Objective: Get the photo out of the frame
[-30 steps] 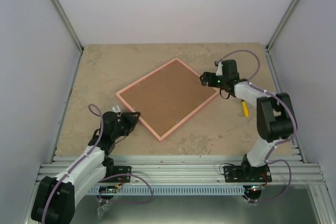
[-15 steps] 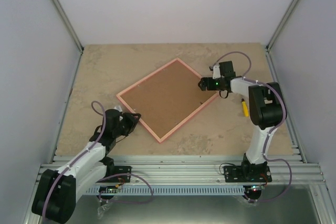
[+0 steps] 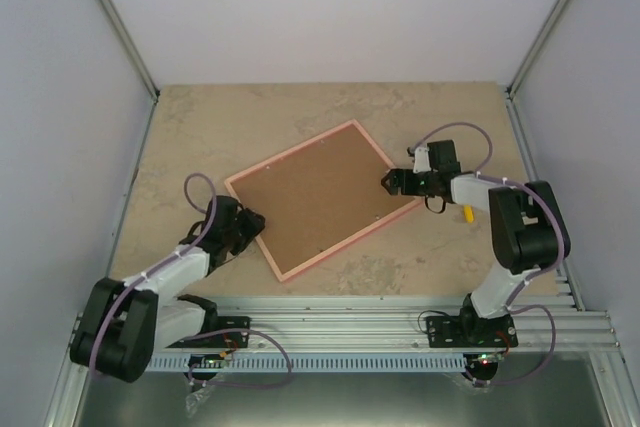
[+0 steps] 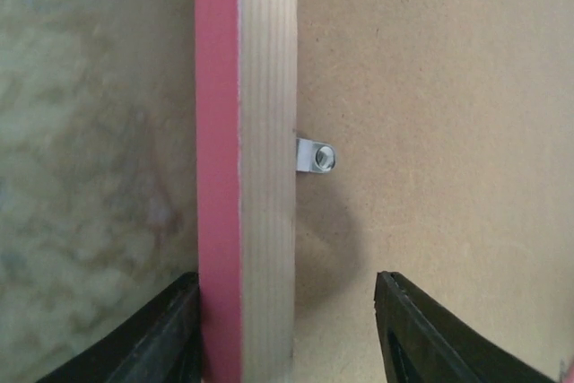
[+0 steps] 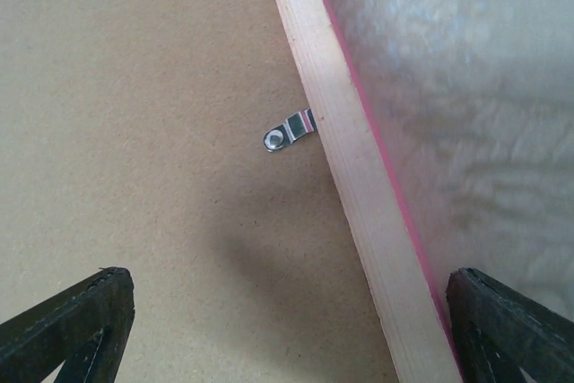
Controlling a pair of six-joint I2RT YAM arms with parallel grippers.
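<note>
The pink frame (image 3: 296,158) lies face down on the table, its brown backing board (image 3: 320,197) up. The photo is hidden under the board. My left gripper (image 3: 250,224) is open at the frame's left edge. In the left wrist view its fingers (image 4: 166,334) straddle the pink and pale wood rail (image 4: 247,177), next to a metal tab (image 4: 316,157). My right gripper (image 3: 392,184) is open at the frame's right edge. In the right wrist view its wide-apart fingers (image 5: 72,325) straddle the rail (image 5: 345,177) near another metal tab (image 5: 289,132).
A small yellow object (image 3: 466,213) lies on the beige table (image 3: 200,127) beside the right arm. Grey walls close the back and both sides. The metal rail with the arm bases (image 3: 340,327) runs along the near edge.
The frame has turned slightly clockwise, its right corner now nearer the arms. My left gripper has moved in over the left rail. My right gripper has shifted down along the right edge.
</note>
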